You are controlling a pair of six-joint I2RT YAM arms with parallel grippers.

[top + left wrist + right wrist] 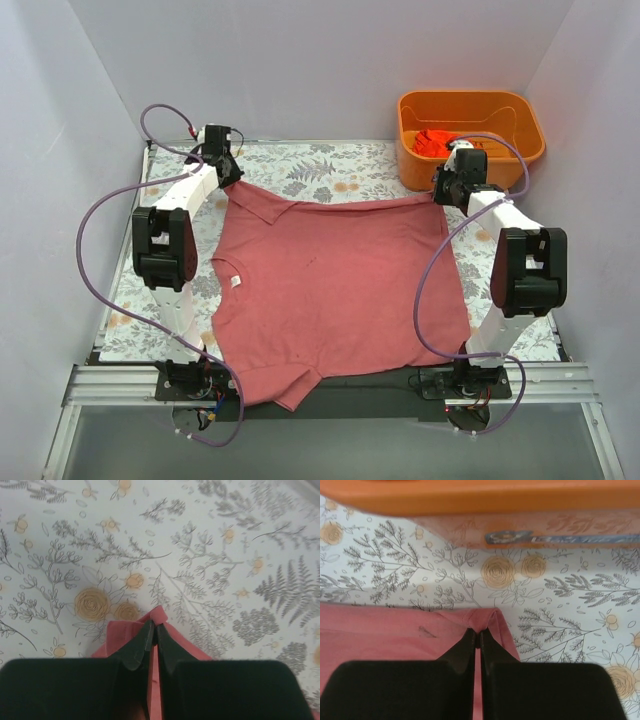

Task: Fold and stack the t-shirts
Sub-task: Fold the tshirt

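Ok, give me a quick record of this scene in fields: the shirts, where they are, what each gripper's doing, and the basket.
shirt on table: pink-red t-shirt, spread flat on the floral table cover
left gripper: shut on the shirt's far-left corner
right gripper: shut on its far-right corner
second shirt: orange-red t-shirt, bunched inside the orange basket
basket position: far right corner of the table
folding: not yet begun
stack: none yet
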